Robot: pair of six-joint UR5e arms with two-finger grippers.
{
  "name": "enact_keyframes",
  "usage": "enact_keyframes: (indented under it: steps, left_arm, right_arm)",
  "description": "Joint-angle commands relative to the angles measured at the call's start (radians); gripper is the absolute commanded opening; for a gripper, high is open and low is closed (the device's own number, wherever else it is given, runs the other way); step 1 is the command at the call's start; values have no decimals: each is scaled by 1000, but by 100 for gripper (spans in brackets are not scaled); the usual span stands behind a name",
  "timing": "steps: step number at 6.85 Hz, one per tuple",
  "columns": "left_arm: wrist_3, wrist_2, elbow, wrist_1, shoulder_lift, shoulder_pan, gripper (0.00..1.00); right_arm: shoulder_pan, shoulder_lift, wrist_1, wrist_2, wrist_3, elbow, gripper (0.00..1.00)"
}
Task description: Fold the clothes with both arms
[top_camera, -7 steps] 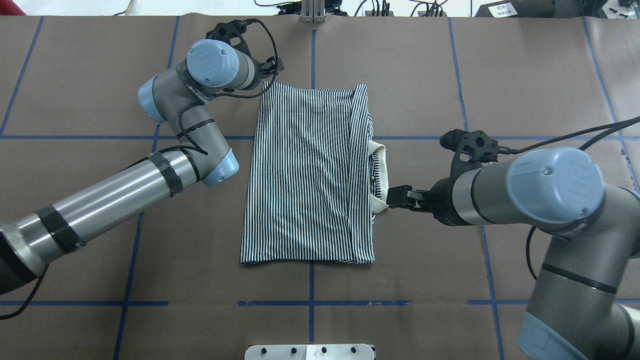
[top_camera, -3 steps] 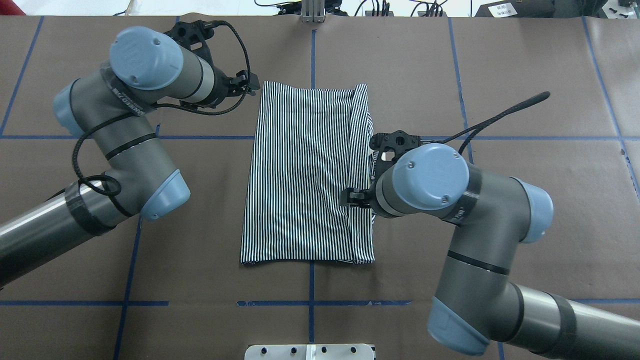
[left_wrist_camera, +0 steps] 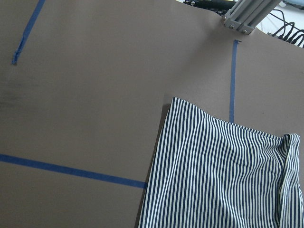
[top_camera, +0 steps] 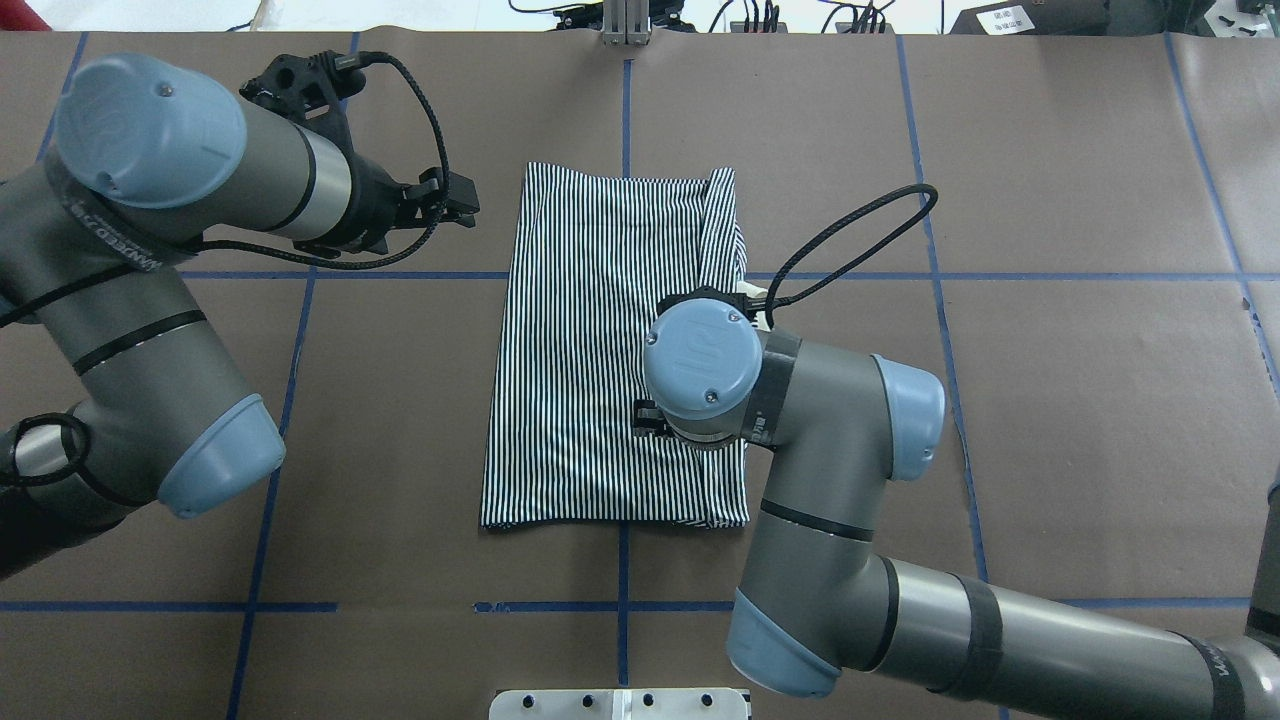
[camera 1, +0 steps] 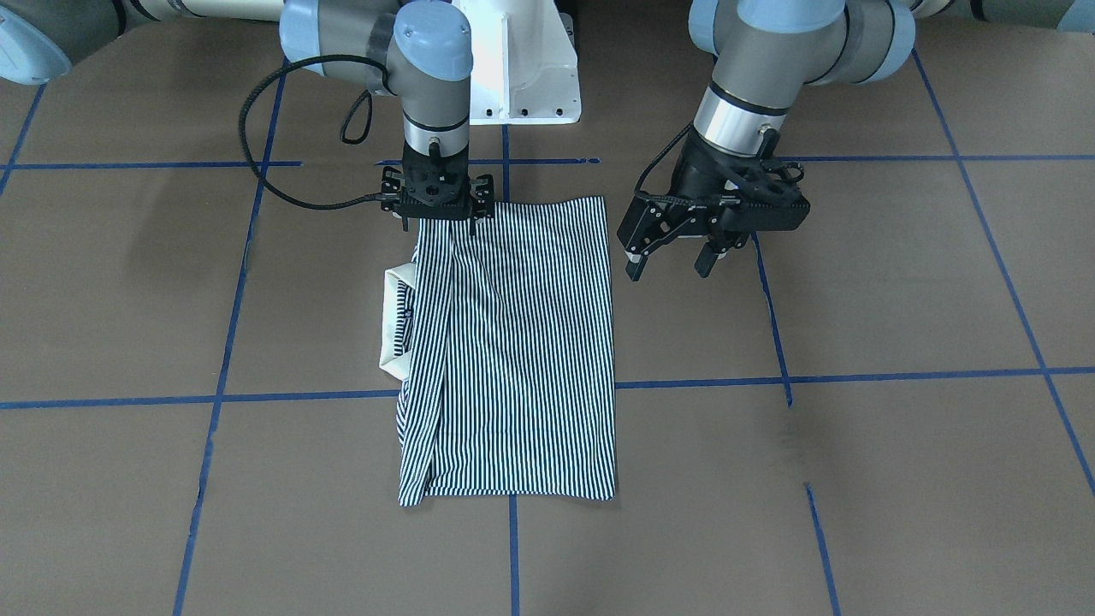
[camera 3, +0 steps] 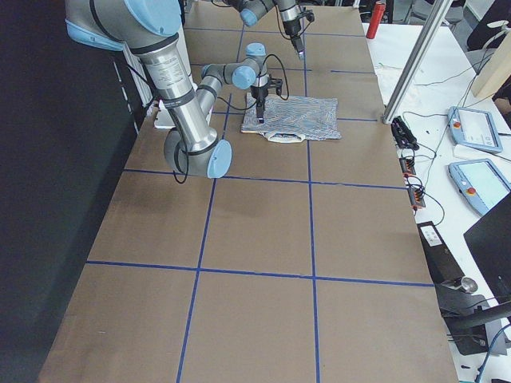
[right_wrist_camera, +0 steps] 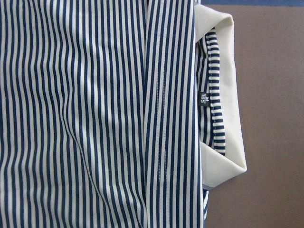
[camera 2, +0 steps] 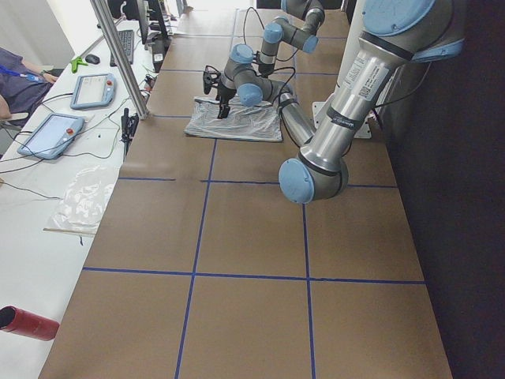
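Shirt: We see a navy-and-white striped polo shirt [top_camera: 600, 350] folded into one long panel, lying flat at the middle of the bench [top_camera: 1050, 400].
Collar: The cream collar [camera 1: 392, 325] pokes out from the folded side on the robot's right. A small dark label [right_wrist_camera: 204, 98] shows inside it.
Right arm: The right arm [top_camera: 830, 440] bends over the shirt's right half, and its right gripper [camera 1: 438, 214] points straight down.
Right fingers: They are parted wide.
Left gripper: The left gripper [camera 1: 669, 267] hangs above the bench just beside the shirt's left edge, clear of the cloth, with its fingers [camera 1: 633, 267] spread apart and holding nothing.
Bench surface: The bench is covered in brown paper, crossed by blue tape lines [top_camera: 300, 272].
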Motion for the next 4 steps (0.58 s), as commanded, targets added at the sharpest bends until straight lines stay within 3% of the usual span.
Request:
enact_keyframes:
  steps: [1, 4]
  left_arm:
    - [4, -5, -26, 13, 14, 0, 100]
    - [3, -5, -23, 12, 14, 0, 100]
  right_arm:
    - [-25, 28, -23, 11, -7, -75, 100]
    - [-31, 14, -92, 13, -67, -76, 100]
